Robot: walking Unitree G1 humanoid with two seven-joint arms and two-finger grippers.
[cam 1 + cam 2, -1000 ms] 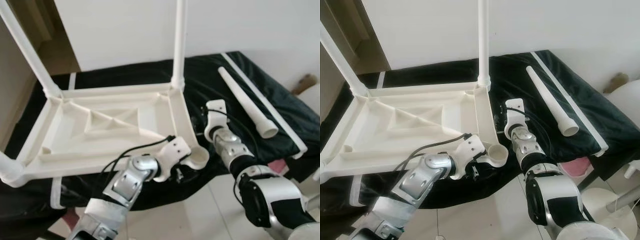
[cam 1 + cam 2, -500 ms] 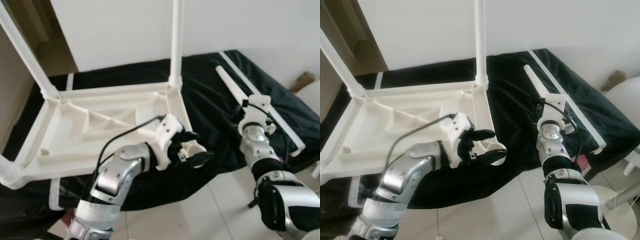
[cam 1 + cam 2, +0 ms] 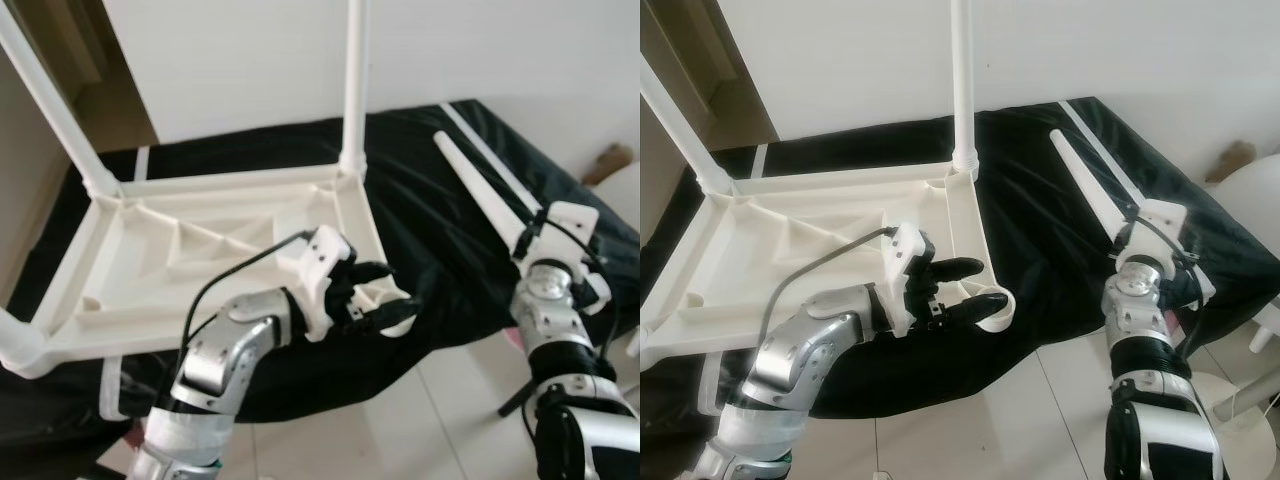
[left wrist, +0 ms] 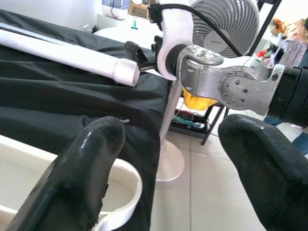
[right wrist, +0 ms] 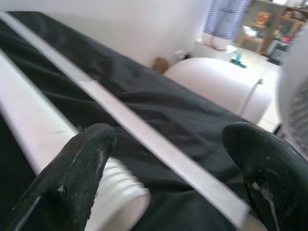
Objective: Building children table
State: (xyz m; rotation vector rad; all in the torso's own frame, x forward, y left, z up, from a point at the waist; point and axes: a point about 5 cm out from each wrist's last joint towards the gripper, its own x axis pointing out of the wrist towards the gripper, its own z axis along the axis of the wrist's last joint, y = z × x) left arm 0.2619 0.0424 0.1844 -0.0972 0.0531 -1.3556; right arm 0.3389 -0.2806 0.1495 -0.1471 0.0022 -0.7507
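Observation:
The white plastic table [image 3: 200, 250] lies upside down on a black cover, with upright legs [image 3: 355, 90] in its far corners. Its near right corner socket [image 3: 390, 292] holds no leg. My left gripper [image 3: 385, 298] is open, its fingers side by side near that socket; the left wrist view has the socket rim [image 4: 122, 192] beside one finger. A loose tapered leg [image 3: 480, 195] lies on the cover to the right. My right gripper [image 5: 168, 163] is open at its wide threaded end [image 5: 120, 197], which sits close to one finger.
The black cover [image 3: 430, 215] carries a white stripe [image 5: 120, 115] and drops off at its near edge onto tiled floor [image 3: 400, 430]. A white rounded object [image 3: 1260, 170] stands at the far right. A fan [image 4: 226, 24] stands behind my right arm [image 4: 221, 82].
My right arm swung right, from beside the table's corner to the loose leg's wide end. My left gripper came up from under the corner socket, and its fingers are now side by side near it.

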